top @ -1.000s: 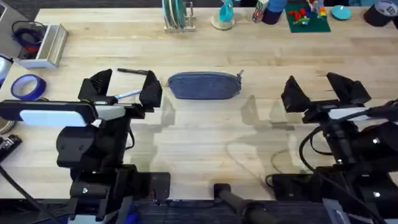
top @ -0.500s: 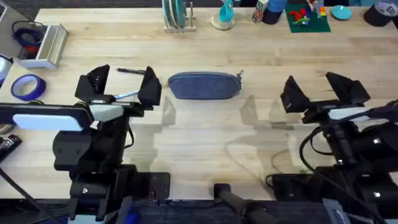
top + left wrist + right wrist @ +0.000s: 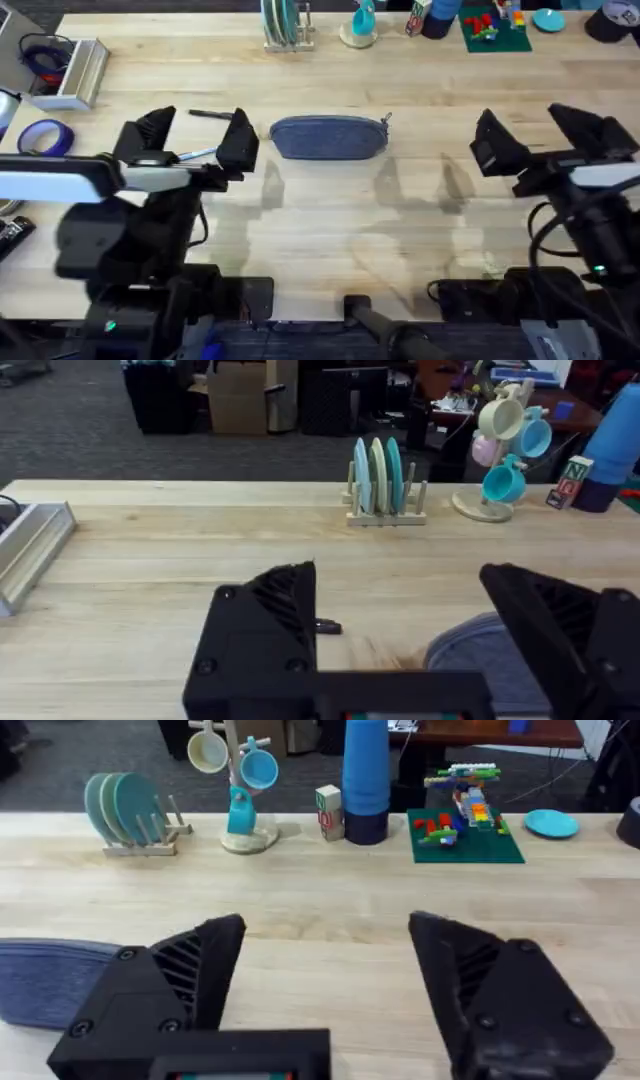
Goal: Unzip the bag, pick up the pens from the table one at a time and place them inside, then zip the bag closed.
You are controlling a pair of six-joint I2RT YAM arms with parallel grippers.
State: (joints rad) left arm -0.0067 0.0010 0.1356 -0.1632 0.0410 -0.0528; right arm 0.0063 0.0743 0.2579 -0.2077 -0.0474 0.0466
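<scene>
The bag (image 3: 328, 137) lay flat on the table (image 3: 330, 230), near the middle and closer to the far edge, with its zipper pull at its right end. A black pen (image 3: 210, 114) lay just to the left of the bag, and a light blue pen (image 3: 197, 154) lay near it, a bit closer to the front edge. The left gripper (image 3: 190, 138) hung over the two pens with its fingers spread wide. The right gripper (image 3: 545, 135) hung over bare wood toward the right edge, well apart from the bag, also wide and holding nothing.
</scene>
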